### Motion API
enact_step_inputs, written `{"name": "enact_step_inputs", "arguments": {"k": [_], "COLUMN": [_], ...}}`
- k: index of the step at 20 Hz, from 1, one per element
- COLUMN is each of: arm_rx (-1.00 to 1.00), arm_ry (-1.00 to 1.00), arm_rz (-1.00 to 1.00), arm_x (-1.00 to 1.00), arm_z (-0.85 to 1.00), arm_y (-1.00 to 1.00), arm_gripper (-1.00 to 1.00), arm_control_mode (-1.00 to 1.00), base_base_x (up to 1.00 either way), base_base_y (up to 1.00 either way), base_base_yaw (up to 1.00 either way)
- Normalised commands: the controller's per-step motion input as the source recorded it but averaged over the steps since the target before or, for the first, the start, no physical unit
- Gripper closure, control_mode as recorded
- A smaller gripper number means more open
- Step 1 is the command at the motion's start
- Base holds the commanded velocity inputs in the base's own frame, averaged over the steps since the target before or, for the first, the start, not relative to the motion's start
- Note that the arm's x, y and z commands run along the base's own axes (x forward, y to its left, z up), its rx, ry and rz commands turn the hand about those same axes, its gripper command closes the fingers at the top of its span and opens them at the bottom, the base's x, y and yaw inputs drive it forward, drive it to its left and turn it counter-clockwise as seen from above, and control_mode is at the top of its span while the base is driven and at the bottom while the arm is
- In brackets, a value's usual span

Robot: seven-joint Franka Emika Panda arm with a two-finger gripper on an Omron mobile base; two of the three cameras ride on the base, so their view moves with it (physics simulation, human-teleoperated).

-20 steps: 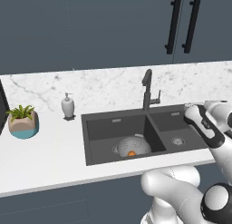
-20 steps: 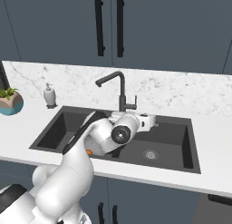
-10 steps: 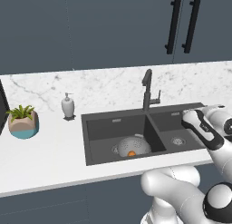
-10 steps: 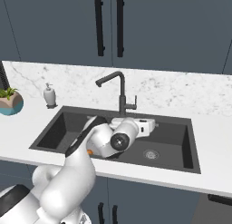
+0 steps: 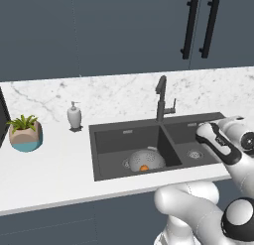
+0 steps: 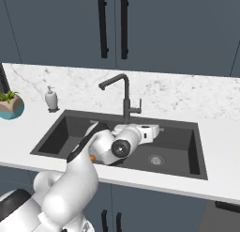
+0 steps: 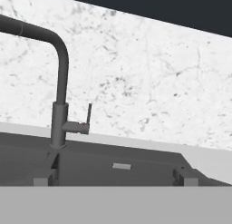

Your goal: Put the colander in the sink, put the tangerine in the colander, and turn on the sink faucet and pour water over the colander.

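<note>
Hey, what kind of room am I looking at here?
Most likely a kitchen, a rendered one: a dark double-basin sink with a tall faucet set in a white marble counter, dark cabinets above, and a colander holding a tangerine in the sink.

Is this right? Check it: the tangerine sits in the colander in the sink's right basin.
Wrong basin. The left base view shows the tangerine in the colander in the sink's left basin, not the right one.

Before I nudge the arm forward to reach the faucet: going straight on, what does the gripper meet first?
Probably the marble backsplash, right of the sink faucet; its lever sits left of centre. The gripper's fingers are open. Depth is uncertain.
</note>
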Motion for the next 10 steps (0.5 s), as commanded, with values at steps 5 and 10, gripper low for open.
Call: {"name": "enact_step_inputs", "arguments": {"k": [5, 10], "arm_rx": [-0.01, 0.00], "arm_ry": [0.01, 0.00], "arm_rz": [0.00, 0.00], "arm_x": [0.00, 0.28], "arm_z": [-0.03, 0.00], "arm_y": [0.17, 0.19], "arm_gripper": [-1.00, -1.00], "arm_control_mode": [-1.00, -1.00], "base_base_x": [0.00, 0.00], "base_base_y": [0.00, 0.00], "base_base_yaw": [0.00, 0.00]}}
